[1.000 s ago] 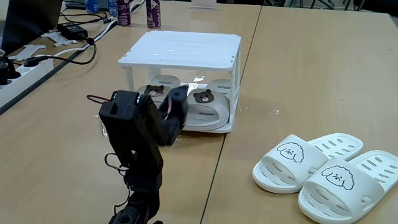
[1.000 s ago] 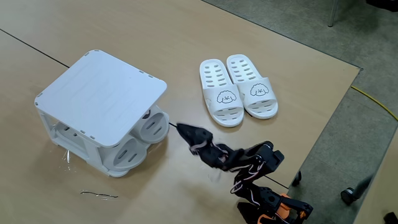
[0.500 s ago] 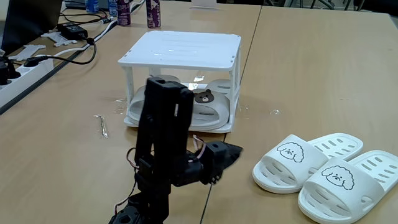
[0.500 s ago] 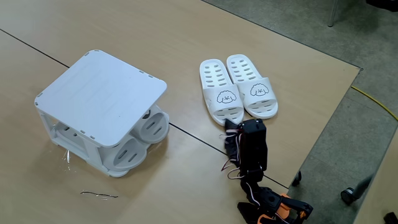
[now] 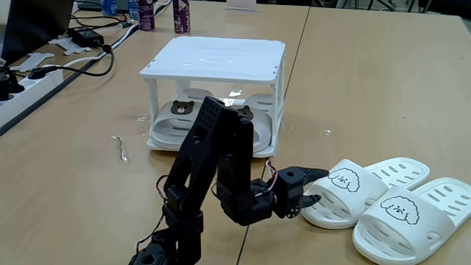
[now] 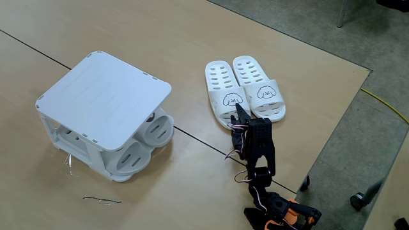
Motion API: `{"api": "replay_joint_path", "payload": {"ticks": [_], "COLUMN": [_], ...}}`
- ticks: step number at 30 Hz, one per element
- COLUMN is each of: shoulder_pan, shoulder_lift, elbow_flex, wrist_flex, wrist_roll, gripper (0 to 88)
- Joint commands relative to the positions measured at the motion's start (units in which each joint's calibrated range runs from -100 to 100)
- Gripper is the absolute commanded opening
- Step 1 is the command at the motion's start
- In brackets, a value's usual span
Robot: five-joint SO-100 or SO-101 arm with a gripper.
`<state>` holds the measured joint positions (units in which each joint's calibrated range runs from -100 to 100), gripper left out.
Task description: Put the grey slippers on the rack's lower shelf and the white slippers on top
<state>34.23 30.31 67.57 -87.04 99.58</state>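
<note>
The white rack (image 5: 213, 55) (image 6: 105, 96) stands on the wooden table. Both grey slippers (image 5: 184, 110) (image 6: 156, 131) with brown bear charms lie on its lower shelf (image 5: 261, 151), and its top tier is bare. The white slippers (image 5: 346, 193) (image 6: 259, 86) with puppy faces sit side by side on the table, apart from the rack. My gripper (image 5: 318, 186) (image 6: 239, 110) reaches low to the toe end of the white slipper nearer the rack. Its jaws are slightly open around that slipper's front edge, and it holds nothing.
A thin bent wire (image 5: 120, 147) (image 6: 102, 200) lies on the table beside the rack. A power strip with cables (image 5: 29, 77) and bottles (image 5: 180, 15) sit at the far left in a fixed view. The table edge (image 6: 332, 134) runs just behind the white slippers.
The arm has swung away from the rack's front and stretched low across the table; the gripper now meets the nearer white slipper. The slippers have not moved.
</note>
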Motion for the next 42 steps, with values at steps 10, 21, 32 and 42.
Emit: {"api": "replay_joint_path", "payload": {"ticks": [10, 21, 32, 42], "shoulder_pan": [0.2, 0.4, 3.1, 2.9], "shoulder_lift": [11.2, 17.4, -20.4, -43.7], "elbow_flex": [-30.4, -52.5, -54.1, -74.5], "wrist_flex": [9.1, 18.9, 52.5, 95.4], "wrist_roll": [0.4, 0.4, 0.4, 0.4], "gripper": [27.3, 2.5, 0.8, 0.8]}}
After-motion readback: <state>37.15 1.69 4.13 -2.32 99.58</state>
